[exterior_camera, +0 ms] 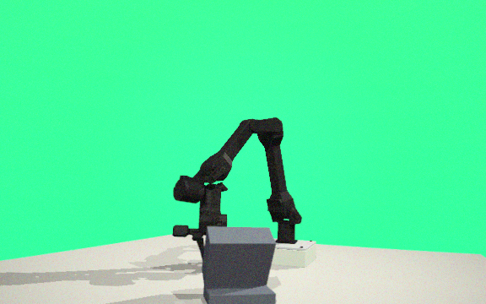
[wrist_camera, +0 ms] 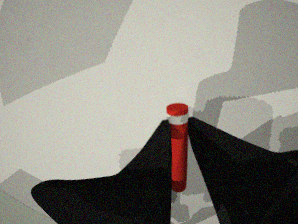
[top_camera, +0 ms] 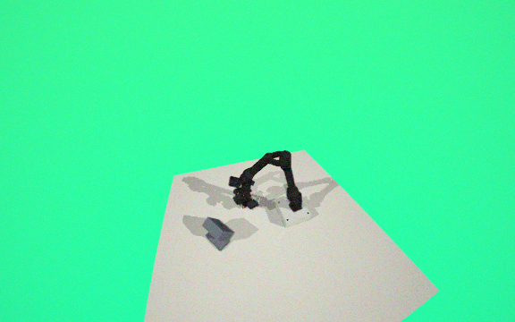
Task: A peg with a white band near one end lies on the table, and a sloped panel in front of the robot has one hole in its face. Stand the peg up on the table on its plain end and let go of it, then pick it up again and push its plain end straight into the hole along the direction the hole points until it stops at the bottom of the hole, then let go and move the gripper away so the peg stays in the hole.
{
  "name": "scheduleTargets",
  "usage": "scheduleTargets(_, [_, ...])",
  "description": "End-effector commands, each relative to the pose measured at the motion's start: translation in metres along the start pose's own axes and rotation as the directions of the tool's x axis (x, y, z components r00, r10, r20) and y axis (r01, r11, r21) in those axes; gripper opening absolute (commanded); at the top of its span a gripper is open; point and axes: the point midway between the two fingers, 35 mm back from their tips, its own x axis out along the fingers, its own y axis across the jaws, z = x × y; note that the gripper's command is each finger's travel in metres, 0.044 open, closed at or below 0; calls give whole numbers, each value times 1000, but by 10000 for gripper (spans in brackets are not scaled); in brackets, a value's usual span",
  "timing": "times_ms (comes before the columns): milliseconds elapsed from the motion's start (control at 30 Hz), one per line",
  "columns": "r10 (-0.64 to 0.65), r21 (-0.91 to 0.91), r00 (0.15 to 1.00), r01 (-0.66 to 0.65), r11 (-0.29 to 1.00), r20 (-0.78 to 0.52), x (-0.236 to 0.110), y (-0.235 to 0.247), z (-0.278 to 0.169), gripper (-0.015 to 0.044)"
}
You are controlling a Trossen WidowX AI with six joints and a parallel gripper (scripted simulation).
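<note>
The red peg (wrist_camera: pixel 178 155) with its white band near the far end shows between the dark fingers in the wrist view. A small bit of red shows at the fingertips in the top view. My gripper (wrist_camera: pixel 177 124) (top_camera: pixel 243 205) is shut on the peg, with the fingertips beside the banded end. Whether the peg touches the table cannot be told. The grey sloped panel (top_camera: pixel 218 229) (exterior_camera: pixel 239 263) stands apart from the gripper and hides the fingertips in the exterior view. Its hole is not visible in any view.
The arm's white base (top_camera: pixel 297 217) (exterior_camera: pixel 295 256) stands on the pale table (top_camera: pixel 311 273) (exterior_camera: pixel 395 279), to the right of the gripper in the top and exterior views. Shadows of the arm and panel lie across the table. The table's back edge runs behind the arm.
</note>
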Motion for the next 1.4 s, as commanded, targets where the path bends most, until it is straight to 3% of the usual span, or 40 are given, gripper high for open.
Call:
scheduleTargets(0, [1,-6,999,0,1000,35,-3,1,-1,49])
scheduleTargets(1367, [2,-5,927,0,1000,376,-23,0,-19,49])
